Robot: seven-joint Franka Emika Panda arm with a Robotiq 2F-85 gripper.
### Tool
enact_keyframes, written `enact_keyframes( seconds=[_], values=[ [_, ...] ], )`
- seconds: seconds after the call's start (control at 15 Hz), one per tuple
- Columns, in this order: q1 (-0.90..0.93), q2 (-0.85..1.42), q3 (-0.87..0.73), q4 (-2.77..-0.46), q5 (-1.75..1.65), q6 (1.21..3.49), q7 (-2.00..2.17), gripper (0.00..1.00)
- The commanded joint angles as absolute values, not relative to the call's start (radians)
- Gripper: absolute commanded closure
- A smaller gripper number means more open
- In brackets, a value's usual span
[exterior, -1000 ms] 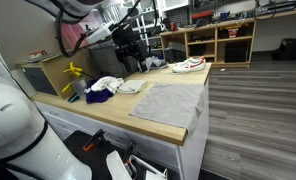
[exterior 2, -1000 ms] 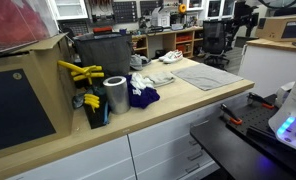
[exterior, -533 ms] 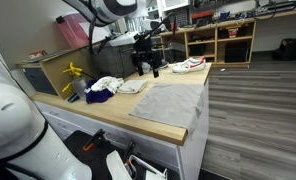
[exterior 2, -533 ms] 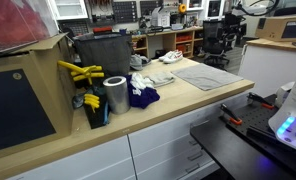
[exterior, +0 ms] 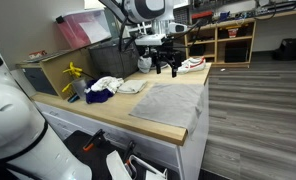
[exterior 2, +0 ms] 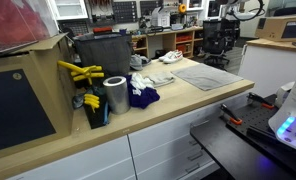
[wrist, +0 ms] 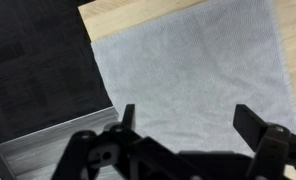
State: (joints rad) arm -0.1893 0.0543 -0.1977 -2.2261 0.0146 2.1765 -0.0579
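Your gripper (exterior: 169,68) has swung across the back of the counter (exterior: 93,112) over the last second, away from the dark bin (exterior 2: 100,55), and now hangs over the back half, just beside the white sneaker (exterior: 189,65). The jaws stand wide apart and hold nothing. In the wrist view the grey towel (wrist: 203,70) fills the picture beneath your fingers (wrist: 126,118), lying flat with a corner near the wooden edge. That makes the towel the nearest thing to you now, though how high you hang above it is hard to judge. The white rag heap (exterior: 109,85) lies well apart.
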Motion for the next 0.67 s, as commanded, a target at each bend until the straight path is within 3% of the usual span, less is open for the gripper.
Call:
enact_keyframes(
  seconds=[0.0, 0.6],
  values=[
    [-0.212, 0.158, -0.206, -2.104, 0.072, 2.136, -0.073, 0.00],
    [-0.252, 0.254, -0.207, -2.019, 0.105, 2.160, -0.031, 0.00]
  ],
)
